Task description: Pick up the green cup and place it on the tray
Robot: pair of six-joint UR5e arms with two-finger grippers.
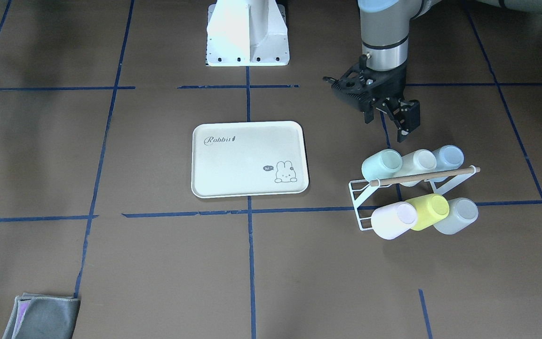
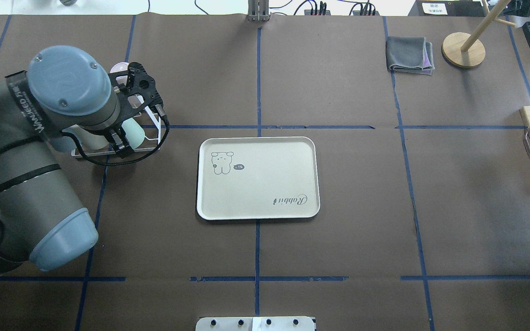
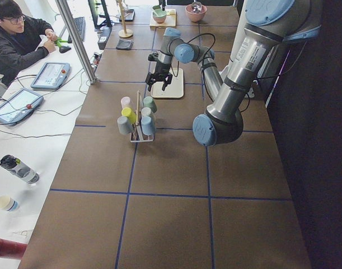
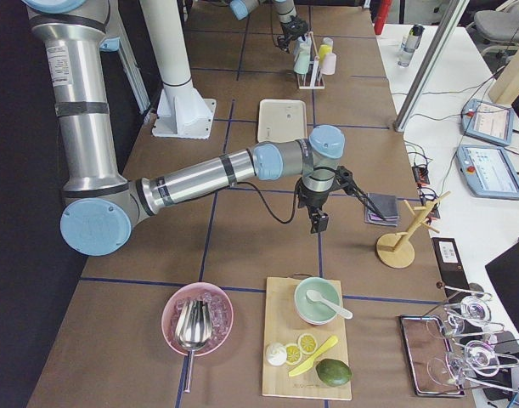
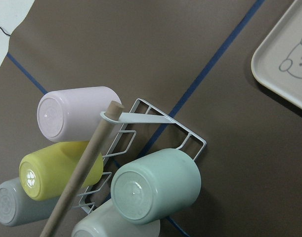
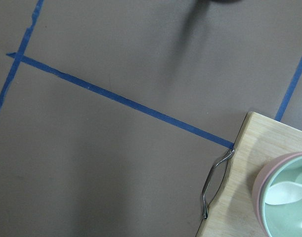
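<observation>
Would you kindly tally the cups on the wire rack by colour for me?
green cup: 1
white cup: 1
pale blue cup: 1
lilac cup: 1
yellow cup: 1
grey cup: 1
Total: 6 cups

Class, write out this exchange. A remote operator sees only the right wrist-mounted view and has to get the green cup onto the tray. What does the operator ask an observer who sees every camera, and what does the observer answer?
Operator: I see only a wooden board with bowls and a spoon on it, and brown table. Where is the green cup?
Observer: The green cup rests tilted on a white wire rack, at the end of its row nearest the tray.
Operator: Is there anything on the tray?
Observer: No, nothing lies on the tray. It sits flat at the table's middle, beside the rack.
Operator: Which arm is closer to the cup?
Observer: The left gripper hovers close to the green cup with its fingers open, holding nothing.
</observation>
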